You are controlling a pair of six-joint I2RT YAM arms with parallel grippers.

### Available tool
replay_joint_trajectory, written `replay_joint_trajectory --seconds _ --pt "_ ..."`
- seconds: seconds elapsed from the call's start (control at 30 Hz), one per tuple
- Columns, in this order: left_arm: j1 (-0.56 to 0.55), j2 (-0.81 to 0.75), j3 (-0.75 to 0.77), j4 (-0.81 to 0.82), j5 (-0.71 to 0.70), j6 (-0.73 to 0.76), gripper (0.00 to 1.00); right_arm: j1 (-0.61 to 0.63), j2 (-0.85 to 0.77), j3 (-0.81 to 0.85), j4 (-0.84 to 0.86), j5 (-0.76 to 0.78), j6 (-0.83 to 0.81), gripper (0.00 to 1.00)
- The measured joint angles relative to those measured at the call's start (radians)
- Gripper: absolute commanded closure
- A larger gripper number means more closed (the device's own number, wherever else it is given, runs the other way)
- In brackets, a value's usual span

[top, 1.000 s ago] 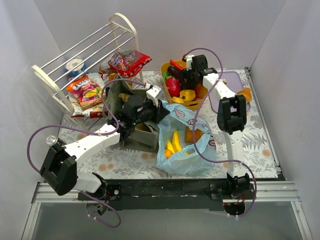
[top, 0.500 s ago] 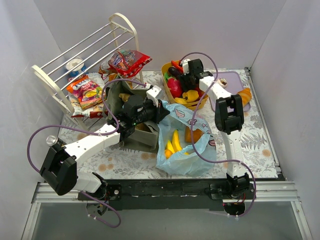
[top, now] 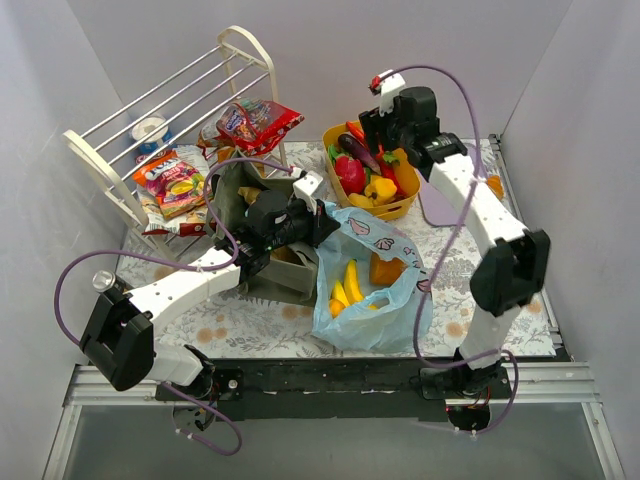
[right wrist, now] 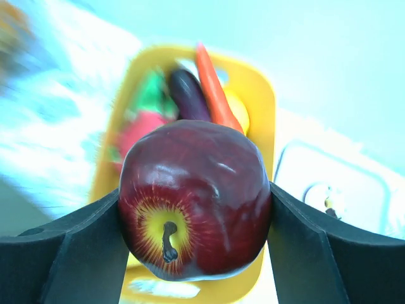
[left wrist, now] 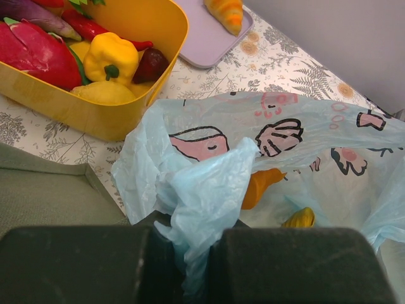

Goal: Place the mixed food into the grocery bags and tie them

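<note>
My left gripper [top: 318, 222] is shut on a bunched edge of the light-blue cartoon-print bag [top: 375, 320] and holds its mouth open; the pinched plastic shows between the jaws in the left wrist view [left wrist: 202, 209]. Yellow bananas [top: 350, 283] and an orange piece [top: 385, 268] lie inside the bag. The olive-green tote [top: 235, 195] stands left of it, under my left arm. My right gripper [top: 385, 125] is raised above the yellow tub [top: 405, 205] and is shut on a dark red apple [right wrist: 196, 196]. More toy fruit, a red piece [top: 348, 175] and a yellow pepper [top: 378, 190], lies in the tub.
A white wire rack [top: 150, 110] at the back left carries snack packets [top: 258, 122] [top: 172, 178]. A purple tray [top: 440, 205] with a croissant [left wrist: 226, 11] lies right of the tub. Grey walls close in both sides and the back.
My right gripper has risen out of the yellow tub with the apple and moved toward the back. My left gripper and the blue bag have stayed still.
</note>
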Motion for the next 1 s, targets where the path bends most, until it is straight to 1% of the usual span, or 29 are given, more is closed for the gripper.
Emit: replay_joint_trajectory --seconds 0.1,0.17,0.27,0.4,0.53,0.7,0.77,0.8,0.83,0.87,0.9,1.0 --pt "-0.002 0.0 0.0 0.0 -0.003 0.001 1.0 0.066 -0.194 -0.099 0.023 0.0 0.032 0.83" --pt "-0.002 0.0 0.0 0.0 -0.006 0.003 1.0 0.125 -0.325 -0.201 0.029 -0.006 0.059 0.83" --pt "-0.003 -0.001 0.0 -0.001 -0.013 0.004 1.0 0.243 -0.543 -0.397 0.018 -0.031 0.121 0.83" --pt "-0.003 -0.001 0.0 -0.004 -0.017 0.006 1.0 0.312 -0.72 -0.559 -0.027 -0.116 0.211 0.83" --pt "-0.003 -0.001 0.0 -0.007 -0.018 0.006 1.0 0.369 -0.801 -0.665 -0.1 -0.175 0.285 0.82" --pt "-0.003 -0.001 0.0 -0.007 -0.021 0.006 1.0 0.435 -0.792 -0.744 -0.211 -0.187 0.339 0.82" --pt "-0.003 -0.001 0.0 -0.007 -0.025 0.007 1.0 0.441 -0.772 -0.747 -0.268 -0.175 0.351 0.57" --pt "-0.003 -0.001 0.0 -0.007 -0.027 0.007 1.0 0.443 -0.763 -0.747 -0.289 -0.167 0.352 0.4" --pt "-0.003 -0.001 0.0 -0.007 -0.029 0.007 1.0 0.445 -0.757 -0.747 -0.309 -0.162 0.352 0.08" --pt "-0.003 -0.001 0.0 -0.007 -0.029 0.007 1.0 0.445 -0.751 -0.745 -0.33 -0.158 0.351 0.04" --pt "-0.003 -0.001 0.0 -0.007 -0.029 0.007 1.0 0.445 -0.745 -0.739 -0.354 -0.153 0.35 0.02" --pt "-0.003 -0.001 0.0 -0.007 -0.029 0.007 1.0 0.445 -0.718 -0.681 -0.418 -0.137 0.344 0.01"
